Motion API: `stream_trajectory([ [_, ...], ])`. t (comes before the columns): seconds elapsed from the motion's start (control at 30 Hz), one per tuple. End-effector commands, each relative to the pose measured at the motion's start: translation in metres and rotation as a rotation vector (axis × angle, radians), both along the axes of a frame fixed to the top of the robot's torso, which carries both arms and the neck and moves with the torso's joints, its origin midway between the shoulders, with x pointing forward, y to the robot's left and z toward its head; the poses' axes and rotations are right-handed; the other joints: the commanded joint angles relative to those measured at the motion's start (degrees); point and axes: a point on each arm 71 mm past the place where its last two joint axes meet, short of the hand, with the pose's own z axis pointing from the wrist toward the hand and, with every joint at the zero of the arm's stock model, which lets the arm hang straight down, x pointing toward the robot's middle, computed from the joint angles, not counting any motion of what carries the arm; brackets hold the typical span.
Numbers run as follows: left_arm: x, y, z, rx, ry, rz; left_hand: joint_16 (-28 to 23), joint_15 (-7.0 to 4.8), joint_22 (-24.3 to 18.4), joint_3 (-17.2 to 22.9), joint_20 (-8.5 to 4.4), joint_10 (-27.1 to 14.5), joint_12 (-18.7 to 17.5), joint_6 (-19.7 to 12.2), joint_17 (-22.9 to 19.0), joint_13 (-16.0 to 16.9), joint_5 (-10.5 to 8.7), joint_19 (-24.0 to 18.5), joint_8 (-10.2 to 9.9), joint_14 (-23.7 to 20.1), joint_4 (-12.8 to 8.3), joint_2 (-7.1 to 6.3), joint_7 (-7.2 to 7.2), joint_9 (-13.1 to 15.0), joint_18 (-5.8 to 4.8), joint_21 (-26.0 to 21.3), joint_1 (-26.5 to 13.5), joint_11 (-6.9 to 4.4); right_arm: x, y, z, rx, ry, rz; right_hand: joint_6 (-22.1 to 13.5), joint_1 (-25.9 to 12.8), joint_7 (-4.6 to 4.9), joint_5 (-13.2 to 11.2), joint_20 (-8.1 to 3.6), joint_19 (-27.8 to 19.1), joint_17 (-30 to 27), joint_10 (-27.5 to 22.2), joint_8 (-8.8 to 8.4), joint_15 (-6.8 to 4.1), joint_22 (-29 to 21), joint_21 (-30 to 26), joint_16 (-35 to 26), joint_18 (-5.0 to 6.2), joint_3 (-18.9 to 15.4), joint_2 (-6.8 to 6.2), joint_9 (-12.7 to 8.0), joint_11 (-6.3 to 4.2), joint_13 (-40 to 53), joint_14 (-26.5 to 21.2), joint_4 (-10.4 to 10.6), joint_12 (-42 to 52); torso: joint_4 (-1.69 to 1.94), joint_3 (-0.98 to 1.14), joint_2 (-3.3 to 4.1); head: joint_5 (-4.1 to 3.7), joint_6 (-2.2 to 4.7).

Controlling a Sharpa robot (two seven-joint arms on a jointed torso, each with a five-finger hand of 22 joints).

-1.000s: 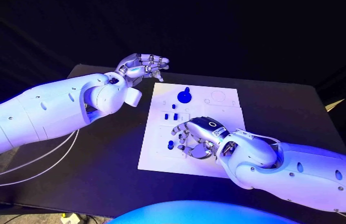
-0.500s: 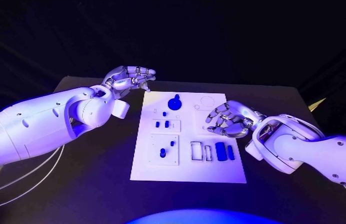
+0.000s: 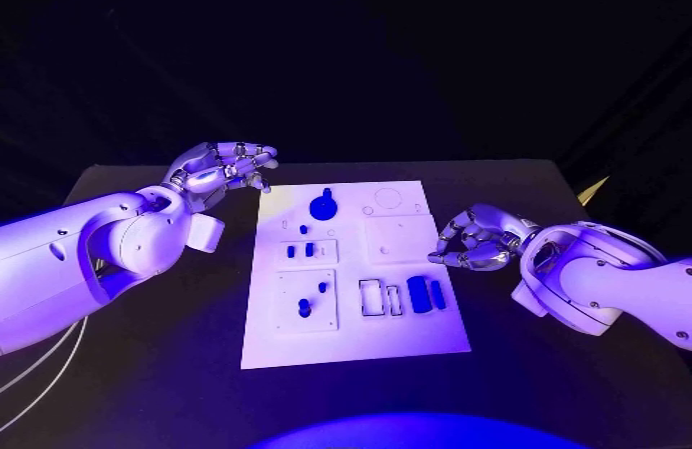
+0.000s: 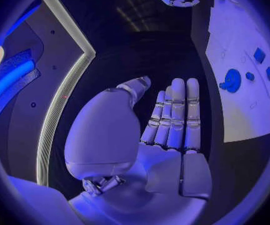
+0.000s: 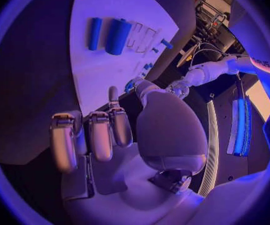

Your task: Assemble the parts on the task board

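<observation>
Task board point(image 3: 378, 314) flat at centre of black table point(image 3: 173, 369), blue parts point(image 3: 421, 293) scattered across it — large round piece point(image 3: 322, 207) near far edge, two cylinders lying flat near right side. Left hand point(image 3: 224, 165) raised beyond board's far-left corner, fingers point(image 4: 175, 116) straight and pressed together (nothing held). Right hand point(image 3: 477, 239) just off board's right edge — fingers point(image 5: 100, 135) curled inward, empty.
</observation>
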Motion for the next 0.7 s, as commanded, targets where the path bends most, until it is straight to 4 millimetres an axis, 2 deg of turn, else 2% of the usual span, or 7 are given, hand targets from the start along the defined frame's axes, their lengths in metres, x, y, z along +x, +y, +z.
stream_trajectory([
  [0.03,-0.002,-0.003,0.002,-0.027,-0.014,-0.026,-0.11,0.12,-0.05,-0.30,0.16,-0.43,0.27,-0.36,0.05,-0.08,-0.07,0.33,-0.34,-0.18,-0.14,0.05,-0.01,0.05,0.73,-0.09,-0.59,-0.11,-0.005,-0.005,-0.008,-0.124,0.041,-0.010,0.13,-0.41,-0.46,0.08,0.22,5.78,6.43,0.91,0.50,-0.22,14.79,0.22,0.25,-0.61,-0.76,-0.07,0.26,-0.16,7.48,4.54,0.23,0.39,0.04,-0.08,0.08,-1.01,-0.51],
  [0.13,-0.002,-0.002,0.002,-0.027,-0.014,-0.027,-0.09,0.12,-0.14,-0.41,0.17,-0.45,0.32,-0.37,0.07,-0.07,-0.06,0.40,-0.32,-0.18,-0.06,0.09,-0.02,0.06,0.73,-0.21,-0.56,-0.12,-0.008,-0.007,-0.014,-0.151,0.060,-0.019,0.19,-0.09,-0.51,0.11,0.19,5.81,6.46,0.88,0.67,-0.25,14.83,0.37,0.27,-0.64,-0.92,0.00,0.41,-0.21,7.50,4.54,0.25,0.37,0.06,-0.12,0.10,-1.16,-0.65],
  [0.33,-0.003,-0.002,0.002,-0.027,-0.013,-0.026,-0.07,0.09,-0.26,-0.46,0.17,-0.47,0.39,-0.35,0.09,-0.06,0.00,0.50,-0.28,-0.19,-0.04,0.25,-0.05,0.09,0.75,-0.36,-0.31,-0.14,-0.013,-0.010,-0.024,-0.186,0.086,-0.027,-0.01,2.75,-0.56,0.23,0.10,5.88,6.63,0.80,1.17,-0.34,14.92,0.68,0.37,-0.70,-0.83,0.47,0.98,-0.29,7.67,4.54,-0.72,0.36,0.08,-0.04,0.10,-1.28,-1.00],
  [0.6,-0.002,-0.001,0.001,-0.026,-0.012,-0.025,-0.06,0.07,-0.34,-0.48,0.16,-0.49,0.44,-0.36,0.10,-0.06,0.03,0.58,-0.26,-0.20,-0.05,0.35,-0.06,0.10,0.76,-0.46,-0.11,-0.15,-0.015,-0.007,-0.030,-0.207,0.100,-0.025,0.10,3.07,-0.59,0.24,0.09,5.93,6.74,0.91,1.28,-0.34,14.98,0.88,0.41,-0.74,-0.77,0.53,1.07,-0.30,7.85,4.56,-0.83,0.55,0.04,-0.09,0.06,-1.30,-1.17],
  [0.7,-0.002,-0.001,0.001,-0.026,-0.011,-0.025,-0.06,0.07,-0.34,-0.48,0.16,-0.49,0.44,-0.36,0.10,-0.06,0.03,0.58,-0.26,-0.20,-0.05,0.35,-0.06,0.10,0.76,-0.46,-0.11,-0.15,-0.016,-0.005,-0.029,-0.193,0.080,-0.025,0.17,3.11,-0.60,0.23,0.09,5.95,6.76,0.95,1.34,-0.34,15.01,1.00,0.42,-0.77,-0.77,0.55,1.10,-0.31,7.91,4.57,-0.84,0.62,0.01,-0.05,0.12,-1.28,-1.31],
])
